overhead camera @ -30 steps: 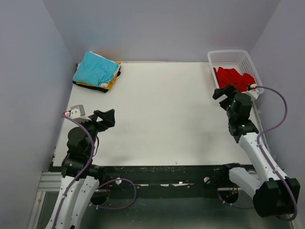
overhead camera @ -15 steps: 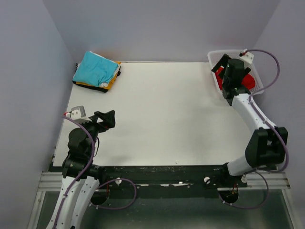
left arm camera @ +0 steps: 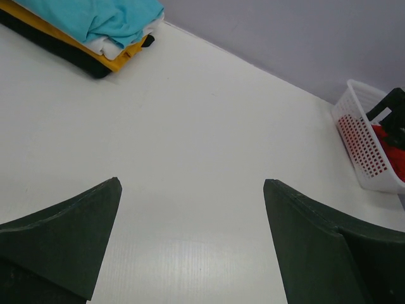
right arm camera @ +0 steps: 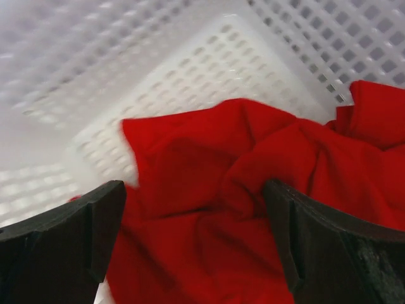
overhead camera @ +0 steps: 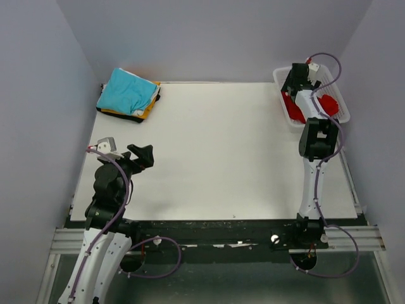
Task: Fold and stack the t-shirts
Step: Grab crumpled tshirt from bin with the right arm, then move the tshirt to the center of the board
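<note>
The right end effector (right arm camera: 196,247) stands with its fingers wide apart, poised over the crumpled red t-shirt (right arm camera: 253,190) that lies inside the white mesh basket (right arm camera: 190,69). Nothing is between the fingers yet; the cloth sits just below and between them. The main risk here is a poor pinch: the shirt is bunched in thick folds, so closing on a ridge may catch only one loose layer, and the shirt could slip out or come up as a tangled ball that is hard to spread flat. A finger could also snag the mesh wall or floor and drag or tip the light basket, which stands at the far right edge of the desk (overhead camera: 215,152).

The left end effector (overhead camera: 143,154) is likewise spread open and holds nothing, hovering over bare desk on the near left. Well beyond it, in the far left corner, the folded stack (overhead camera: 128,95) rests with turquoise on top of yellow-orange and black layers. A careless sweep there could knock the stack askew.
</note>
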Robot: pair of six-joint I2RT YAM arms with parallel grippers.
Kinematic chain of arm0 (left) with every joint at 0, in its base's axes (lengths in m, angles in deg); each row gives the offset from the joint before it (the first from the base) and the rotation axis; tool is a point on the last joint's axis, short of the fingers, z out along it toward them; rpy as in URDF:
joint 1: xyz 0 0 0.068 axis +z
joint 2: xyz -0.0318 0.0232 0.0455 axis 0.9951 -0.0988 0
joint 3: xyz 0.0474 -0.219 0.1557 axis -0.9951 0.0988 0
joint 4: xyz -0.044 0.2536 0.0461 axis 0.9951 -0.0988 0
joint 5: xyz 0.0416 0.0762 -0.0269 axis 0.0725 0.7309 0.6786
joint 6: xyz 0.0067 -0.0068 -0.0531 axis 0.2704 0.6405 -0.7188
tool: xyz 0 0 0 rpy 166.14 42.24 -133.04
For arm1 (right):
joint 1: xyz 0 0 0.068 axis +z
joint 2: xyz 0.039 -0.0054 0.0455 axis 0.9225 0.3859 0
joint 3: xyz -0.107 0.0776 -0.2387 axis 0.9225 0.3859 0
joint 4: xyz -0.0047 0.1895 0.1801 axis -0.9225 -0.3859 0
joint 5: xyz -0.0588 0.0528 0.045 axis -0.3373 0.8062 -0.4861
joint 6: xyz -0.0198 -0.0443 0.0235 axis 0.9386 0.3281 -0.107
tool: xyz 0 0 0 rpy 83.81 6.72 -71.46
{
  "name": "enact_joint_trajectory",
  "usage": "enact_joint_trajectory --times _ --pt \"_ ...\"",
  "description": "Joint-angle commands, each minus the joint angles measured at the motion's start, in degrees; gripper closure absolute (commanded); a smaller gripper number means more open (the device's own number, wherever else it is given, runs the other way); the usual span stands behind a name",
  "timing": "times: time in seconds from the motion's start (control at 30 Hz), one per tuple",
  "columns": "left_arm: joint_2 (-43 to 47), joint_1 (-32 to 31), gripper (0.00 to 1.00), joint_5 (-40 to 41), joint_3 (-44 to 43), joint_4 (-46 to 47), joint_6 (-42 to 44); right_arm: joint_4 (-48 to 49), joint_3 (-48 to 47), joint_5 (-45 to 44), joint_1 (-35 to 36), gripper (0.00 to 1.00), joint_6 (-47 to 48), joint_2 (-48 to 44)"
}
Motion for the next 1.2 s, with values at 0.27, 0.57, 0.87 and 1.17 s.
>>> enact_joint_trajectory --times 0.27,0.57,0.87,1.17 --pt "-5.3 0.1 0.01 0.7 -0.7 2.9 1.3 -5.6 -2.9 6.4 -5.5 0.17 -4.8 10.0" --pt "-3.5 0.0 0.01 0.3 -1.0 2.0 1.1 -1.9 -2.6 13.2 -5.5 0.99 -4.4 -2.9" --pt "0.9 0.1 0.01 -4.9 0.2 3.3 0.1 10.5 14.4 39.7 -2.8 0.99 -8.9 -33.6" --pt "3.2 0.1 0.01 -9.2 -0.1 2.2 -1.9 11.6 11.8 65.1 15.5 0.99 -5.0 -44.9"
